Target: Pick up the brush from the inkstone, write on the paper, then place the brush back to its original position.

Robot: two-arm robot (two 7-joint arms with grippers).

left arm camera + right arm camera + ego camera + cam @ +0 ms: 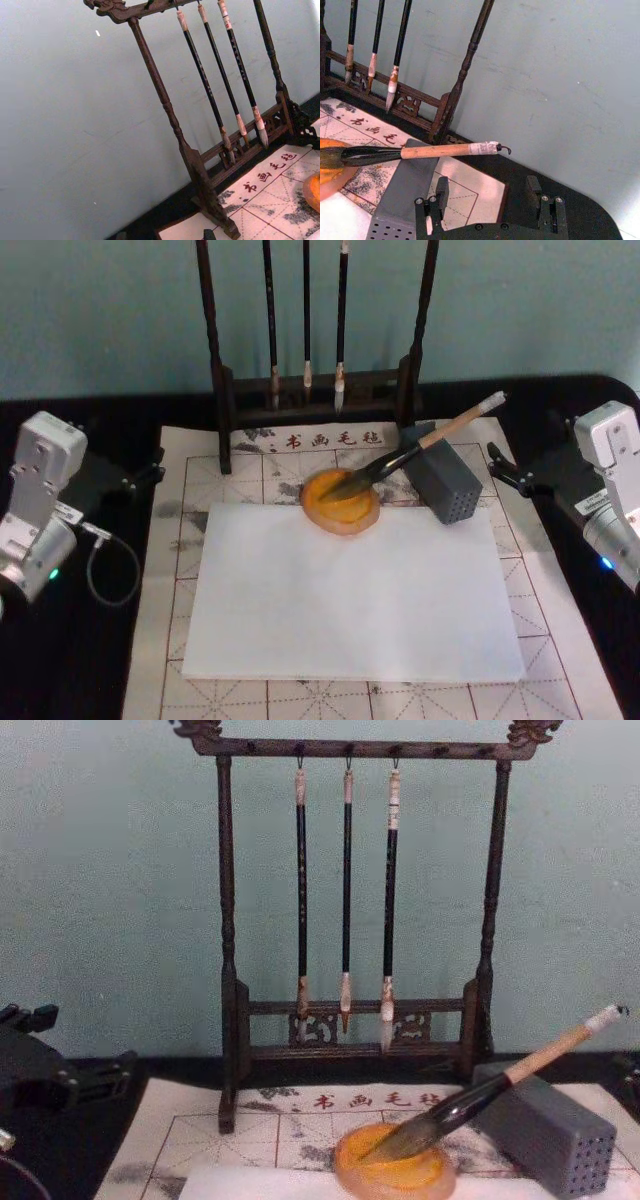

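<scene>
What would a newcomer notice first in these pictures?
Probably the large calligraphy brush with a tan wooden handle, its dark bristles resting in the round orange-amber inkstone and its handle leaning on the grey rectangular block, at the far edge of the white paper sheet. Behind it stands a dark wooden rack with three thin black-handled brushes hanging. The left gripper and the right gripper rest at the two sides.

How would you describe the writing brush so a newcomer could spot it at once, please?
Before the tall wooden rack sits an orange inkstone at the far edge of the paper. The brush lies slanted, bristles in that dish, tan handle propped on the grey block. Unlike the three thin black brushes hanging upright, it is thick, white-capped.
</scene>
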